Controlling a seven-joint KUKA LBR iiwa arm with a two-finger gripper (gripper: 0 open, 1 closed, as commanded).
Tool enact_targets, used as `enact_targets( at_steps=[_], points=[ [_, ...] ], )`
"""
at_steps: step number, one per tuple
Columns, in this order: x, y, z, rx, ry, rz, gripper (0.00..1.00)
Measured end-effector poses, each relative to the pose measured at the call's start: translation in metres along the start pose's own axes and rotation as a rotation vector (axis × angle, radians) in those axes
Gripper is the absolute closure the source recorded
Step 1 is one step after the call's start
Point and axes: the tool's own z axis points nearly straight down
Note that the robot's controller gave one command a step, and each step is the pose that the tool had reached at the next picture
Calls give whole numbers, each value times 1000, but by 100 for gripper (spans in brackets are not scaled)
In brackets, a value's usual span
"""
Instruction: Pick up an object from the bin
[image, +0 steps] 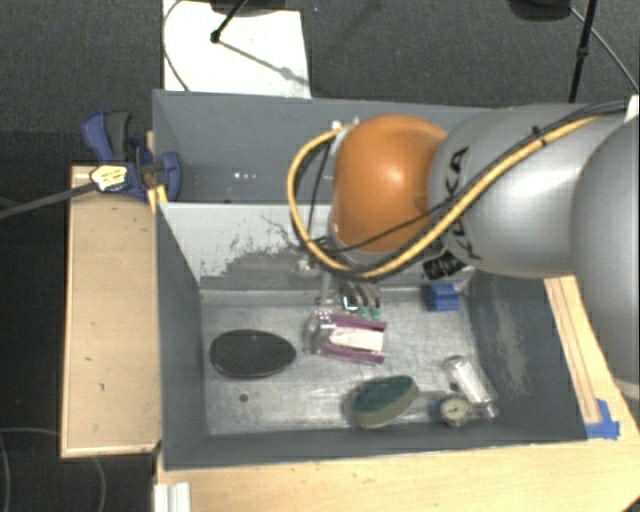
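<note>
the gripper (347, 303) hangs low over the middle of the bin (185, 300), beneath the arm's orange cover (385, 180). whether its jaws stand apart or together cannot be told from this angle. directly under the jaws, reaching a little toward the near wall, lies a small flat packet (352, 342) in white, purple and green; its upper edge sits at the gripper's tip, but contact cannot be confirmed. to the view's left of the jaws, well apart, a black oval disc (252, 353) lies flat on the floor. nearer the front wall than the jaws and slightly to the right rests a green oval pad (381, 398). further right lie a clear cylinder (468, 381) and, just beside it, a small round dial (455, 409). a blue block (439, 296) sits right of the jaws by the back wall.
</note>
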Motion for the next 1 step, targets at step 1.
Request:
enact_targets(
  at_steps=[1],
  points=[
    [41, 39, 88, 0, 2, 109, 0]
  ],
)
